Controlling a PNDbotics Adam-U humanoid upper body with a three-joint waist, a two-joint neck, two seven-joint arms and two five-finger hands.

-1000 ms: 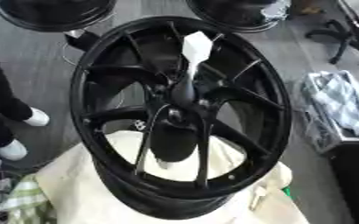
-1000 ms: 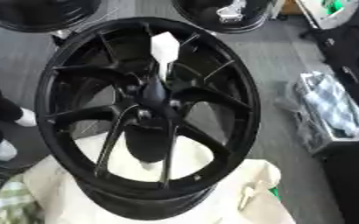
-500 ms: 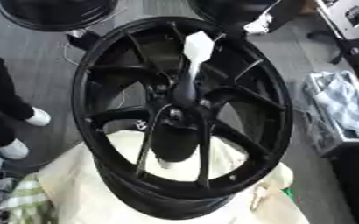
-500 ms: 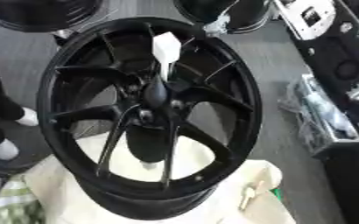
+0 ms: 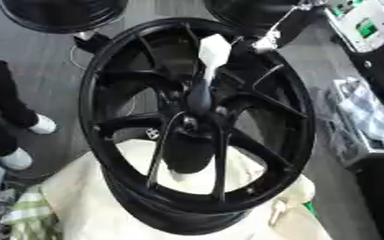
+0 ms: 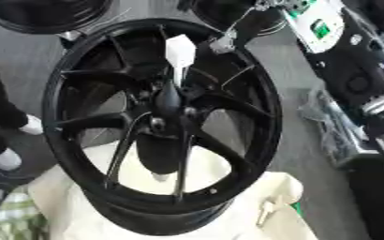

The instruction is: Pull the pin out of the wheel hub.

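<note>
A large black spoked wheel hub (image 5: 195, 117) lies tilted on a white cloth (image 5: 89, 197). The pin (image 5: 214, 49) stands in the hub's centre, with a cube-shaped white head on a thin pale shaft that runs down into a black cone. My right arm (image 6: 343, 56), black with a green and white label, comes in from the upper right. Its hand (image 5: 259, 38) shows as a dark shape with a small pale part over the wheel's far rim, just right of the pin's head. I cannot tell whether it touches the pin. The left hand is not in view.
Two more black wheels (image 5: 60, 14) lie on the grey floor behind. A person's dark legs and white shoes (image 5: 31, 126) stand at the left. A grey bundle (image 5: 367, 117) lies at the right, and a green checked cloth (image 5: 23, 215) at the lower left.
My right arm has come into view from the upper right and reached down toward the pin's head. The whole picture has shifted and tilted. The pin still stands in the hub.
</note>
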